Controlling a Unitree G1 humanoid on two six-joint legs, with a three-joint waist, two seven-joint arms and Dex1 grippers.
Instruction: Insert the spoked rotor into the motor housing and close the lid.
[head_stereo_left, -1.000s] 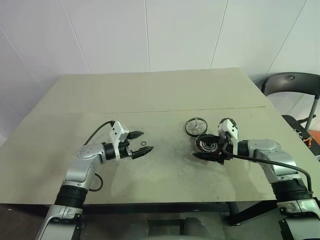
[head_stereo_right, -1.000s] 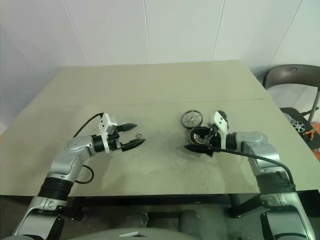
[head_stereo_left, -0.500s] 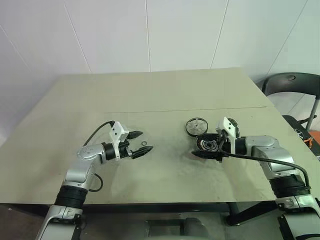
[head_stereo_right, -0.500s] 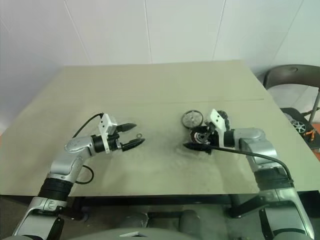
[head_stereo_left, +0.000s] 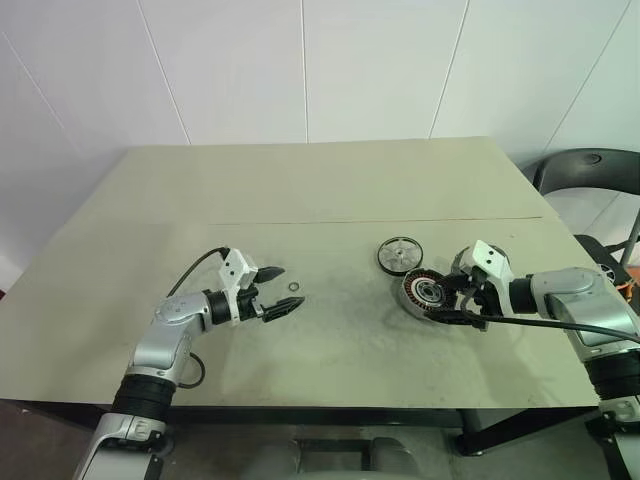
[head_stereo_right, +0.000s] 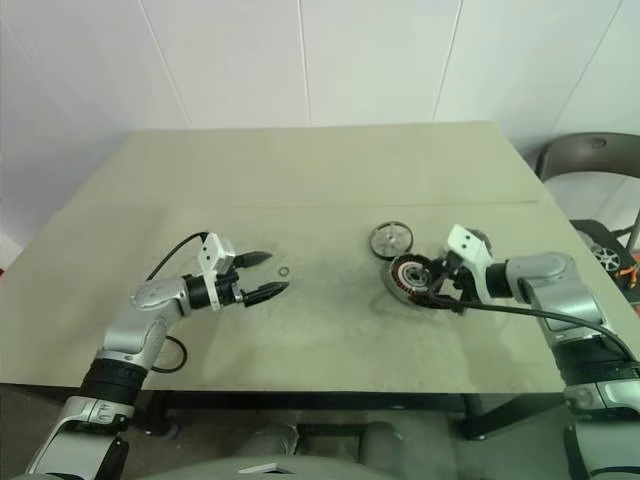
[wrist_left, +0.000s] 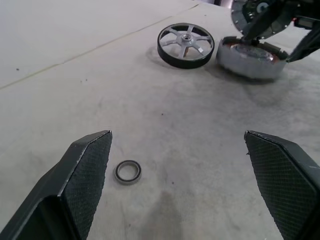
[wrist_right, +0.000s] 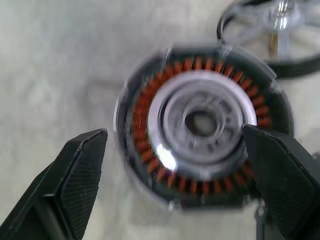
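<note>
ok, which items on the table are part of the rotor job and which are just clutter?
Job:
- spoked rotor, flat on the table
- motor housing, windings exposed, beside the rotor
- right claw, open at the housing

Lying about:
- small ring, near the open left claw
- chair, off the table

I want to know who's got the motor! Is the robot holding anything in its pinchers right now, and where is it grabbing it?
Nothing. The left gripper is open above the table; the right gripper is open beside the motor housing.

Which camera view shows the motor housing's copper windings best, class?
The right wrist view: the motor housing faces it, winding ring fully exposed. The eye views show it small on the table; the left wrist view shows it side-on.
</note>
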